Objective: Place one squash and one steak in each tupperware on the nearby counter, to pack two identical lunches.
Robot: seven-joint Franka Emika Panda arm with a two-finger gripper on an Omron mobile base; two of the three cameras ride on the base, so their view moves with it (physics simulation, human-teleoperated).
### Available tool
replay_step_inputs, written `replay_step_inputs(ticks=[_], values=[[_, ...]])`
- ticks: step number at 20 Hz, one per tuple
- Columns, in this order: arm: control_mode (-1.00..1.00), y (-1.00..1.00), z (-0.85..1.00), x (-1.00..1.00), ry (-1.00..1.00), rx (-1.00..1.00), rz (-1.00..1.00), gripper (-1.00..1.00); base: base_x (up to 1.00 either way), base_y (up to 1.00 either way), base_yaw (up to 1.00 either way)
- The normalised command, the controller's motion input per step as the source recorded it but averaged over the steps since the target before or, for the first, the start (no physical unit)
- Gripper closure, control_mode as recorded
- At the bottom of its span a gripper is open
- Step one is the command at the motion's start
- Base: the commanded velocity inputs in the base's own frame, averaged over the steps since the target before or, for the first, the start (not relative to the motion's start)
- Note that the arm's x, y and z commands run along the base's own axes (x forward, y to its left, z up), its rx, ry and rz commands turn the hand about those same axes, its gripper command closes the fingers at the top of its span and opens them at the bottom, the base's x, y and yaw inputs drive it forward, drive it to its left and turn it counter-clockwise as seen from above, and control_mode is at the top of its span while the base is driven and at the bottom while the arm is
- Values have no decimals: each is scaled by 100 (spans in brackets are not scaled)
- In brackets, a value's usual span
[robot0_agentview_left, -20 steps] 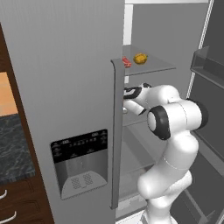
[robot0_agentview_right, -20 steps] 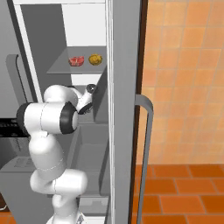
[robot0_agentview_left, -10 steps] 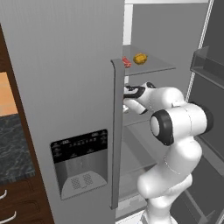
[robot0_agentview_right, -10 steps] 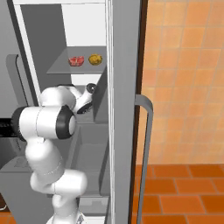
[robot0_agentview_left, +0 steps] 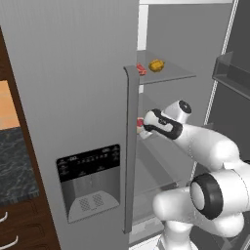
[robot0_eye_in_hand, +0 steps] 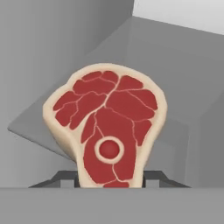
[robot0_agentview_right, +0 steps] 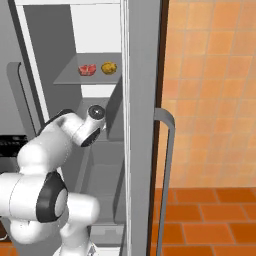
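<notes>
My gripper (robot0_eye_in_hand: 111, 179) is shut on a steak (robot0_eye_in_hand: 107, 131), a red slab with a pale fat rim that stands upright between the dark fingertips (robot0_eye_in_hand: 65, 178). In the left base view the gripper (robot0_agentview_left: 140, 127) reaches over the fridge's middle shelf, just behind the door edge, with the held steak (robot0_agentview_left: 139, 122) at its tip. On the upper shelf lie another steak (robot0_agentview_left: 141, 69) (robot0_agentview_right: 87, 69) and an orange squash (robot0_agentview_left: 156, 65) (robot0_agentview_right: 109, 67). A strip of the dark counter (robot0_agentview_left: 14, 166) shows at the left. The tupperware is out of view.
The closed grey fridge door with its dispenser panel (robot0_agentview_left: 88, 180) stands close to the left of the arm. The open door with bins (robot0_agentview_left: 234, 73) is on the right. A curved door handle (robot0_agentview_right: 167, 150) and brown drawers (robot0_agentview_left: 10, 229) are nearby.
The jaws have closed on the steak on the middle shelf. The arm's elbow has swung lower and to the right in the left base view.
</notes>
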Motion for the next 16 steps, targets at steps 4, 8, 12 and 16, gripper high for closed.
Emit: replay_step_inputs(ticks=[4,8,12,16], values=[[-100,-3,88,-100,29,-5,-7,100,0,0,0],[-100,-45,60,-100,13,-1,-21,100,0,0,0],[-100,-40,64,-100,4,0,-17,100,0,0,0],[-100,-30,62,-100,8,-1,-12,100,0,0,0]])
